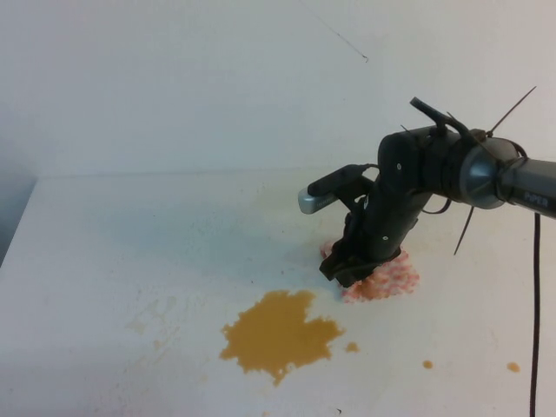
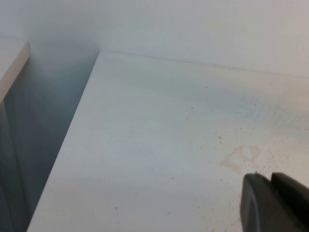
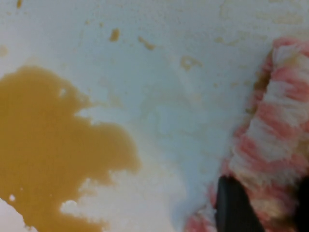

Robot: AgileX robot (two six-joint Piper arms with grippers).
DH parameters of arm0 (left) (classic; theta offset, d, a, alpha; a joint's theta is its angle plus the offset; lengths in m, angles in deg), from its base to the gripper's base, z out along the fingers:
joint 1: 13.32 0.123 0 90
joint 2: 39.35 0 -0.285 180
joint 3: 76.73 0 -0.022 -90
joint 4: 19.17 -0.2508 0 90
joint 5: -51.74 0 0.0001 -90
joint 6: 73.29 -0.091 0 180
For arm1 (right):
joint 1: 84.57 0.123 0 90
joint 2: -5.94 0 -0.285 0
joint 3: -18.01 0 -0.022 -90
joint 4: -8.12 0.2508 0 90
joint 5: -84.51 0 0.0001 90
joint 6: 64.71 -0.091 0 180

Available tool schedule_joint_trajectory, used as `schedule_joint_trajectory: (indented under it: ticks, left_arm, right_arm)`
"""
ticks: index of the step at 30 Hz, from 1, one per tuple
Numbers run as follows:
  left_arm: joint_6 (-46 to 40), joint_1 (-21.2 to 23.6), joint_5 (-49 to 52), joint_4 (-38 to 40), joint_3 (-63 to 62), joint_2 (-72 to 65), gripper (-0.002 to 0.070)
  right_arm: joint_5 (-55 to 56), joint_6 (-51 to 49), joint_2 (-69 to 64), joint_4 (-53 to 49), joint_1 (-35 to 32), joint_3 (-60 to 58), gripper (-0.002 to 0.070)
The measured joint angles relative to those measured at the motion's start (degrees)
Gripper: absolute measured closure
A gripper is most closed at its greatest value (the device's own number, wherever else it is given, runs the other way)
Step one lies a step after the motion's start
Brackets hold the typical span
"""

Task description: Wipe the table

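My work surface is one white table (image 1: 113, 252) with a matte top. Behind it I face a plain white wall (image 1: 174, 78); the two meet in a straight seam. A thin dark wire (image 1: 334, 32) runs slantwise across the upper wall. On my left the table ends in a straight edge. Beyond that edge lies a shaded grey-blue gap (image 2: 48, 101), then a second pale surface (image 2: 12, 60). Lighting is soft and even, with a faint bluish shadow along the wall's foot.

Bright, even, diffuse lighting; faint soft shadows only. Slightly hazy in high view; both wrist views blurred, right worst, out of focus.
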Motion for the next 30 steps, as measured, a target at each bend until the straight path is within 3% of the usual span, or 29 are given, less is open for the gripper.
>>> schedule_joint_trajectory:
  ticks: [3,6,9,21,30]
  left_arm:
    - [0.0,0.0,0.0,0.0,0.0,0.0,0.0679]
    - [0.0,0.0,0.0,0.0,0.0,0.0,0.0679]
    - [0.0,0.0,0.0,0.0,0.0,0.0,0.0679]
    - [0.0,0.0,0.0,0.0,0.0,0.0,0.0679]
    - [0.0,0.0,0.0,0.0,0.0,0.0,0.0679]
  right_arm:
    - [-1.0,0.0,-0.11,-0.25,0.0,0.35,0.0457]
    - [-3.05,1.02,-0.2,-0.33,0.0,0.58,0.0589]
    - [-5.89,2.99,-0.2,0.58,0.0,0.58,0.0637]
    - [-15.29,5.2,-0.92,12.49,0.14,0.25,0.0649]
    - [-13.62,4.61,-0.92,13.35,6.8,0.13,0.065]
